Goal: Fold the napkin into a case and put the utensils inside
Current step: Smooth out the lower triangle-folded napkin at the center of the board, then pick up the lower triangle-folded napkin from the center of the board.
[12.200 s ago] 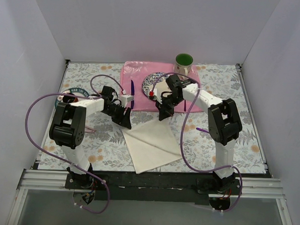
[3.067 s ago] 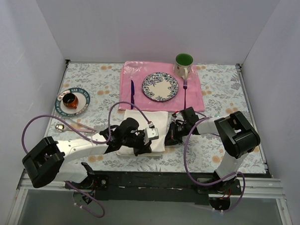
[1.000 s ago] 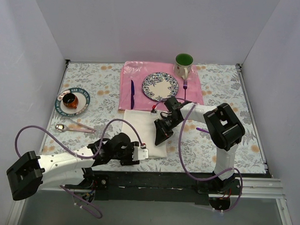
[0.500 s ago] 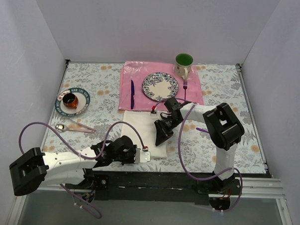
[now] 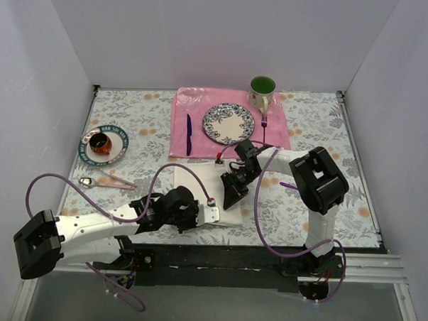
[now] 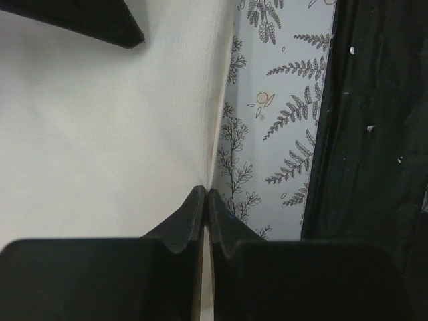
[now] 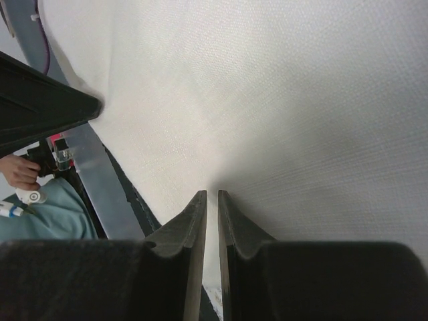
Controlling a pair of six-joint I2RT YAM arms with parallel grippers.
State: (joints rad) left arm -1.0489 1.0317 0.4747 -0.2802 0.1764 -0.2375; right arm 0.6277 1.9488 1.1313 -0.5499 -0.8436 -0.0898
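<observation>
The left gripper [image 6: 204, 195] is pinched fully together on the near right edge of the plain cream-white cloth napkin [image 6: 100, 134]. Just beyond it the right gripper [image 7: 210, 195] rests on the same cloth with only a slit between its fingers, so both crowd that one side. Past the right gripper lie one pink rectangular placemat [image 5: 184, 102], one blue-patterned round plate [image 5: 210, 121], one dark purple knife [image 5: 188, 134], one dark purple fork [image 5: 264, 123] and one green mug [image 5: 262, 91]. Well left of the left gripper are one teal-rimmed saucer [image 5: 83, 144] and the shiny iridescent metal utensils [image 5: 103, 183], too small to count. The napkin lies folded, roughly square, so its long axis cannot be told.
</observation>
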